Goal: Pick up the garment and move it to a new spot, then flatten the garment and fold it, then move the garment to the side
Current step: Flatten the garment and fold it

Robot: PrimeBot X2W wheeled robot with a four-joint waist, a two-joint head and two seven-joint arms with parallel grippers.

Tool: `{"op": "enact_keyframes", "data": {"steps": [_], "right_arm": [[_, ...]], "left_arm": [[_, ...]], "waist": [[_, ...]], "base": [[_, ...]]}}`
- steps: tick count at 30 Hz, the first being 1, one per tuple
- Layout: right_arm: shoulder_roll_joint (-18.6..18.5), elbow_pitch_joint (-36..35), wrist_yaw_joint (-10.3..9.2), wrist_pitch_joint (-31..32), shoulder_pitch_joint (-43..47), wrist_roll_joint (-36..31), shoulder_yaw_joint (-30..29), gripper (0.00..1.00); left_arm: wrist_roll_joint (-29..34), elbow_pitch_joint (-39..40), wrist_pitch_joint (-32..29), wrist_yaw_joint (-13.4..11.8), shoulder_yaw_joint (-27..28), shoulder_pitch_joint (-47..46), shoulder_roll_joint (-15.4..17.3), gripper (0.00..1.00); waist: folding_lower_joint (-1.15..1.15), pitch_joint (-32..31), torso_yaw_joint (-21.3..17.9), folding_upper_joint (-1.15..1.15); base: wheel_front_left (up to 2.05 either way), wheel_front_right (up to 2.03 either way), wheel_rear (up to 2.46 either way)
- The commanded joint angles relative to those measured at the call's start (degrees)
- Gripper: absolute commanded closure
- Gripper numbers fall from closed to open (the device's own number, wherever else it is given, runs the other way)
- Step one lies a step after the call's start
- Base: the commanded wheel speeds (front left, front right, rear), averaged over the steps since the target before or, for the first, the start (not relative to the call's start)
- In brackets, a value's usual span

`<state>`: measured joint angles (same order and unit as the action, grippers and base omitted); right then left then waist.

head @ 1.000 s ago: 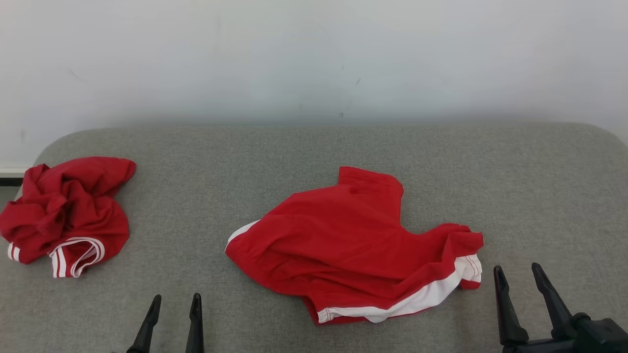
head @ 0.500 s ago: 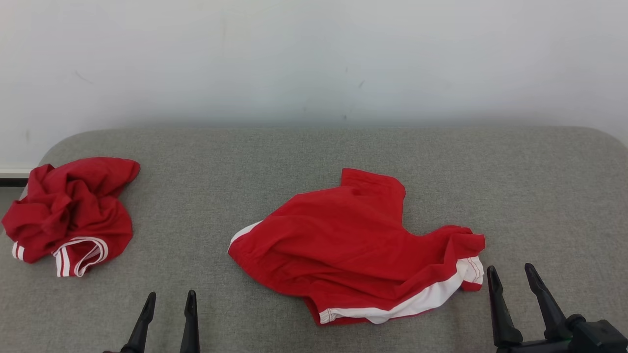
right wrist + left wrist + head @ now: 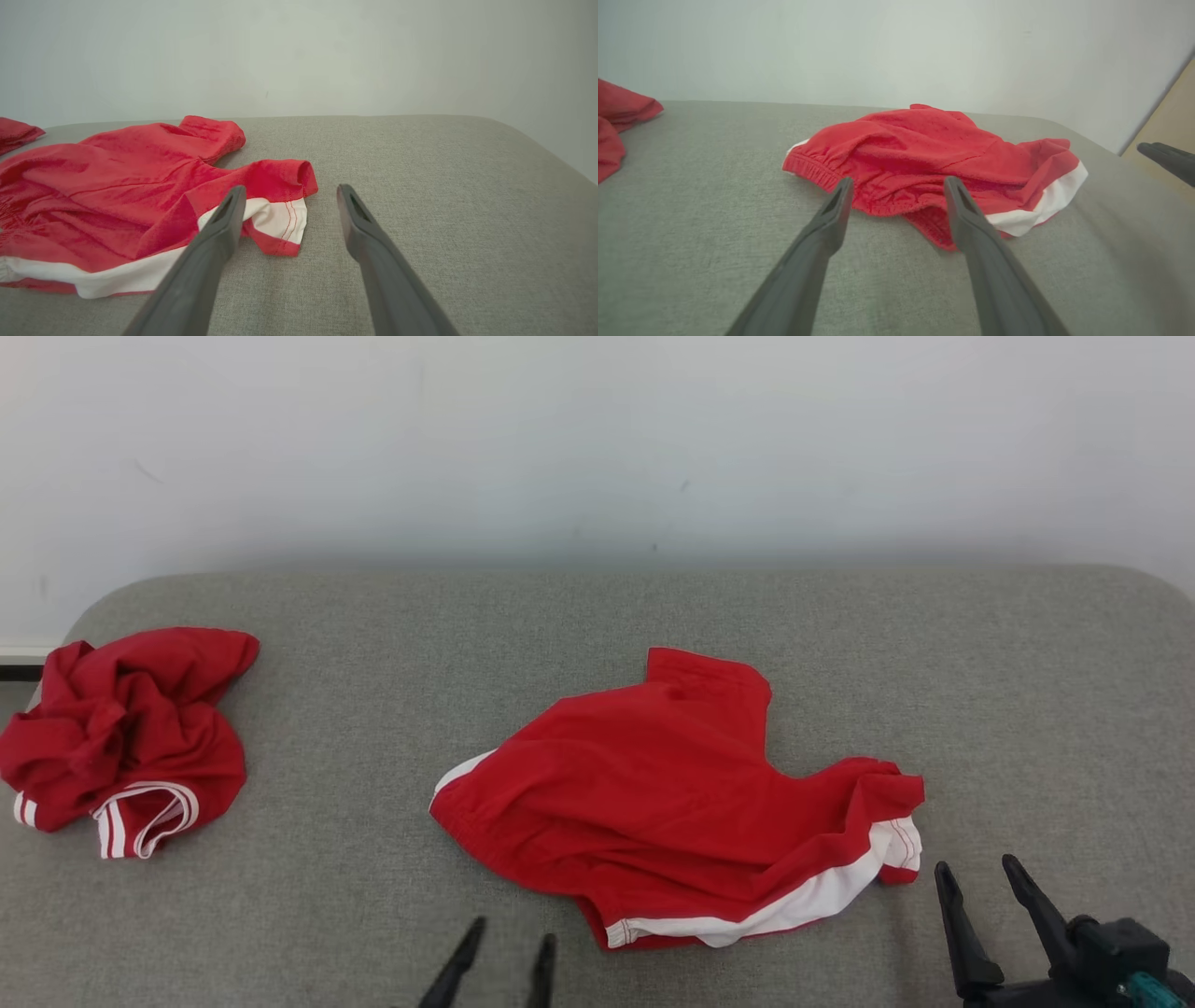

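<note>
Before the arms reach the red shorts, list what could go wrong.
The shorts lie rumpled in overlapping layers, so the open left fingers near the waistband may pinch just one. The right fingers, beside the curled leg hem, may miss it. A second red heap at left could be mistaken.

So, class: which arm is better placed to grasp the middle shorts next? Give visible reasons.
Probably left: the left gripper, open, points straight at the near edge of the shorts. The right gripper, open, aims mostly at bare surface beside them.
</note>
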<state>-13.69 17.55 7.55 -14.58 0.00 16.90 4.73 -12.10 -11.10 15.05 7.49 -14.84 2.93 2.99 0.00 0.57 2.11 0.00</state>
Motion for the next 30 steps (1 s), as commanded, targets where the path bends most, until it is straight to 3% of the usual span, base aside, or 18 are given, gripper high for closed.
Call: {"op": "enact_keyframes", "data": {"steps": [1,4,9,18,23,27,28,29,30], "right_arm": [[-0.9,1.3,-0.14,0.2,-1.5,0.3,0.6,0.0],[-3.4,6.9,-0.14,1.1,-5.4,1.0,3.2,0.0],[-4.8,13.5,-0.14,1.6,-11.2,2.6,6.9,0.0],[-6.1,24.0,-0.14,0.9,-20.3,6.6,14.8,0.0],[-6.0,27.7,-0.14,0.3,-23.7,8.8,18.2,0.0],[-5.8,29.7,-0.14,0.1,-25.6,11.1,21.2,0.0],[-5.6,30.0,-0.14,0.1,-25.7,11.8,21.6,0.01],[-5.6,30.3,-0.14,0.0,-25.8,12.4,22.2,0.51],[-5.7,30.4,-0.14,-0.1,-25.8,13.1,22.7,0.77]], "left_arm": [[0.0,-0.6,0.2,-0.1,-2.1,-1.5,0.4,0.0],[-1.3,-3.8,0.2,-0.1,-11.4,-4.2,1.3,0.0],[-4.1,-8.6,0.2,-0.1,-19.1,-8.8,1.8,0.0],[-7.4,-16.3,0.2,-0.1,-20.7,-15.7,1.5,0.0],[-8.2,-19.1,0.2,-0.1,-20.1,-18.6,1.0,0.0],[-9.3,-20.7,0.2,-0.1,-22.6,-20.3,0.6,0.0],[-9.8,-20.9,0.2,-0.1,-23.1,-20.8,0.6,0.11],[-10.3,-21.2,0.2,-0.1,-23.4,-21.1,0.5,0.39],[-10.9,-21.5,0.2,-0.1,-23.7,-21.4,0.4,0.89]], "waist": [[0.0,0.6,0.1,0.0],[0.0,2.2,0.3,0.0],[0.0,4.5,0.3,0.0],[0.0,7.9,0.6,0.0],[0.0,9.4,0.8,0.0],[0.0,10.4,1.0,0.0],[0.0,10.6,1.1,0.0],[0.0,10.7,1.1,0.0],[0.0,10.8,1.2,0.0]], "base": [[0.0,0.0,0.0],[0.0,0.0,0.0],[0.0,0.0,0.0],[0.0,0.0,0.0],[0.0,0.0,0.0],[0.0,0.0,0.0],[0.0,0.0,0.0],[0.0,0.0,0.0],[0.0,0.0,0.0]]}}
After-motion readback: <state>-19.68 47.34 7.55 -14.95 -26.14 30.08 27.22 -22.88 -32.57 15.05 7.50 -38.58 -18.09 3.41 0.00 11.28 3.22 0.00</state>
